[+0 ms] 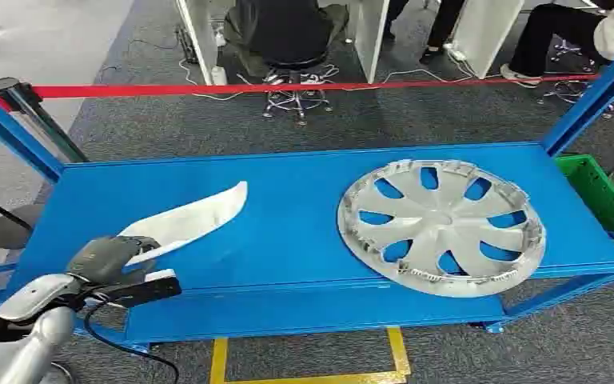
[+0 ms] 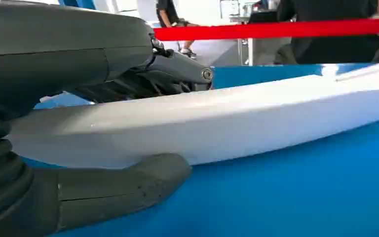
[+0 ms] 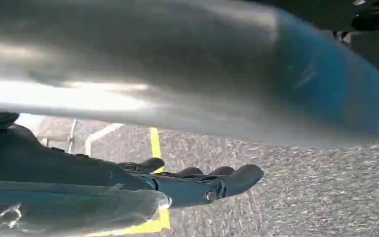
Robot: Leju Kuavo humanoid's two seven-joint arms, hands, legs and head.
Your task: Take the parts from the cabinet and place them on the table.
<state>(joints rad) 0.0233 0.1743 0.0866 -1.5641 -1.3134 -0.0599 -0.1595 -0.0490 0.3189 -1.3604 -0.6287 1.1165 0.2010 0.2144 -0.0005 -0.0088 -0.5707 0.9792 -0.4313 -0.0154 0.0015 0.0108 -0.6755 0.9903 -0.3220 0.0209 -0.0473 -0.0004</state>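
- two parts on blue desk (image 1: 304, 240): white trim piece (image 1: 196, 218), silver hubcap (image 1: 441, 226) well apart.
- l hand (image 1: 110, 258) fingers (image 2: 143, 81) grip trim piece's near end.
- r hand (image 3: 197, 185) fingers apart, holding nothing.

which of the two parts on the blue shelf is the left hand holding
The long white curved trim piece, at the left of the blue shelf; the left hand grips its near end. The round silver wheel cover lies untouched on the right.

Tabletop (image 1: 304, 232): smooth painted blue metal, slight sheen. Hubcap (image 1: 441, 226): silver-grey plastic, satin. Curved trim part (image 1: 188, 220): white, smooth, semi-gloss plastic. Left hand (image 1: 112, 258): matt grey. Floor carpet (image 1: 368, 120): rough grey.
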